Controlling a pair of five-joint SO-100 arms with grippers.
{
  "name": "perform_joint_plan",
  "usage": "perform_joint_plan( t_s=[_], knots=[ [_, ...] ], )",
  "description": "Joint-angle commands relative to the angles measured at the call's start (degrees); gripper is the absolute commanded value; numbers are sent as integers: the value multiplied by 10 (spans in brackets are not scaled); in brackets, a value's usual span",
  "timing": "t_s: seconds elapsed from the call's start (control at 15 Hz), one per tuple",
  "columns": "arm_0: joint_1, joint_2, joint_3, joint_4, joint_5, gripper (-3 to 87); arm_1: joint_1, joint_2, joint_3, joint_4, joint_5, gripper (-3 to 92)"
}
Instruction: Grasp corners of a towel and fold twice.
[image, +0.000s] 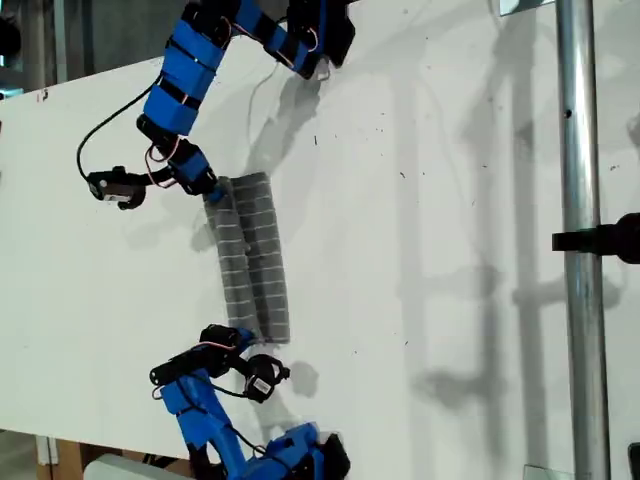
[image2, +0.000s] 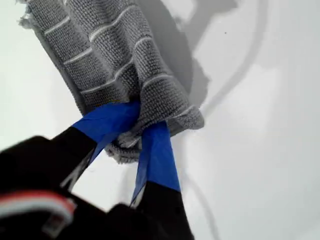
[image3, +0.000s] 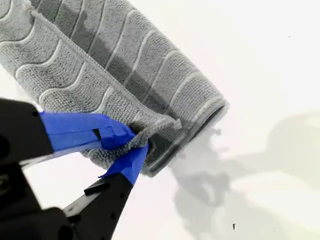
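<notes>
Table (image: 420, 250): white, bare apart from the towel (image: 255, 258), a narrow folded strip left of centre in the exterior view, held stretched at both ends, likely for the second fold. First gripper (image2: 135, 127) pinches one end's bunched corner. Second gripper (image3: 132, 142) is clamped on the other end's layered edge.

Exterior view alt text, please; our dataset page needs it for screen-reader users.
A grey striped towel, folded into a narrow strip, lies on a white table, with a blue arm's end effector at each end. A metal pole stands at the exterior view's right.
</notes>
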Motion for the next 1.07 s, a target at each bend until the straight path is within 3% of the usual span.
perform_joint_plan(
  t_s=[0.0,0.33,0.6,0.73,1.0],
  knots=[
    [41,2,11,-22,-23,-29,-26,-17,15,7,23,-2],
    [65,-82,36,-70,-59,-29,-33,-111,31,-13,36,-2],
    [25,-162,38,-76,-50,-27,-8,-162,11,-26,44,12],
    [33,-144,23,-38,-48,95,-6,-152,-4,13,50,255],
    [41,-5,17,43,-47,374,-6,-33,-16,113,56,318]
  ],
)
